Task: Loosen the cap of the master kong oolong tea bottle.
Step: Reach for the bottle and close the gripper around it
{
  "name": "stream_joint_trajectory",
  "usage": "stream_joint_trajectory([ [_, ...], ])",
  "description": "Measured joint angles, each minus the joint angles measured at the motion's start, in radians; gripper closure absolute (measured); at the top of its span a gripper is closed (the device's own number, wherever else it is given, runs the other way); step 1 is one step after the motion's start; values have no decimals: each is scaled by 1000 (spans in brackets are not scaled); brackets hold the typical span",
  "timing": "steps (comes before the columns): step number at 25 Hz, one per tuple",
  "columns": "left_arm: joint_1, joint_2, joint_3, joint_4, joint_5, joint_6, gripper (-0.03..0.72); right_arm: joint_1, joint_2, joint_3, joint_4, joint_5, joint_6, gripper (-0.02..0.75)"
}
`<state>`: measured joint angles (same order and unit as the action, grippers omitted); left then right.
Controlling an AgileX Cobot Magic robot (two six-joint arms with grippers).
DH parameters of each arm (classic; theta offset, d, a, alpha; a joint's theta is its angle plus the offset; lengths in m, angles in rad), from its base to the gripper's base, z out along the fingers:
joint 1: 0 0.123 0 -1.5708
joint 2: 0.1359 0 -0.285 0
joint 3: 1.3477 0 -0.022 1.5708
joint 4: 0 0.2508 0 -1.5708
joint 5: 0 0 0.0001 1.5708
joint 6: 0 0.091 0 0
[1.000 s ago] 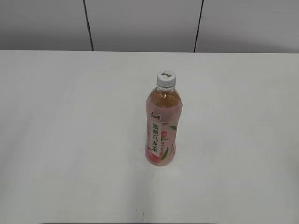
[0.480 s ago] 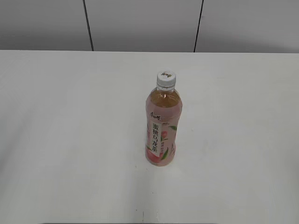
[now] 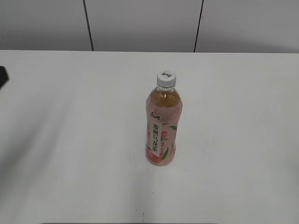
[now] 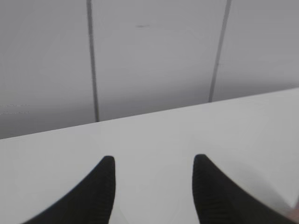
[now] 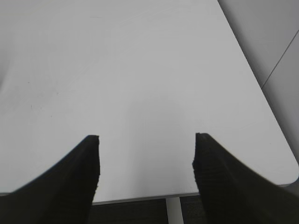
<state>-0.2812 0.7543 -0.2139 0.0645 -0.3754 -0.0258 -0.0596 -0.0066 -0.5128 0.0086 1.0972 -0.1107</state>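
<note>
The oolong tea bottle (image 3: 162,128) stands upright near the middle of the white table (image 3: 70,140), slim and clear with amber tea and a pink peach label. Its white ribbed cap (image 3: 166,79) sits on top with a small dark mark. A dark tip of the left arm (image 3: 2,77) shows at the far left edge, well away from the bottle. In the left wrist view my left gripper (image 4: 154,161) is open over bare table; the bottle's edge shows at the lower right of that view. In the right wrist view my right gripper (image 5: 145,138) is open and empty above the table's near edge.
A grey panelled wall (image 3: 140,23) with dark seams runs behind the table's far edge. The right wrist view shows the table's rounded corner (image 5: 292,175) and a white leg (image 5: 174,211) below the edge over dark floor.
A dark part of the left arm has come into the exterior view at the far left edge, with a faint shadow on the table there. The bottle has not moved.
</note>
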Motion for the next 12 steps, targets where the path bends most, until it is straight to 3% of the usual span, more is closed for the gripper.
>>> stream_joint_trajectory([
  [8,-370,313,1,49,-179,-3,356,0,0,0,0,0,0,258],
  [12,-458,462,1,72,-312,-3,295,0,0,0,0,0,0,258],
])
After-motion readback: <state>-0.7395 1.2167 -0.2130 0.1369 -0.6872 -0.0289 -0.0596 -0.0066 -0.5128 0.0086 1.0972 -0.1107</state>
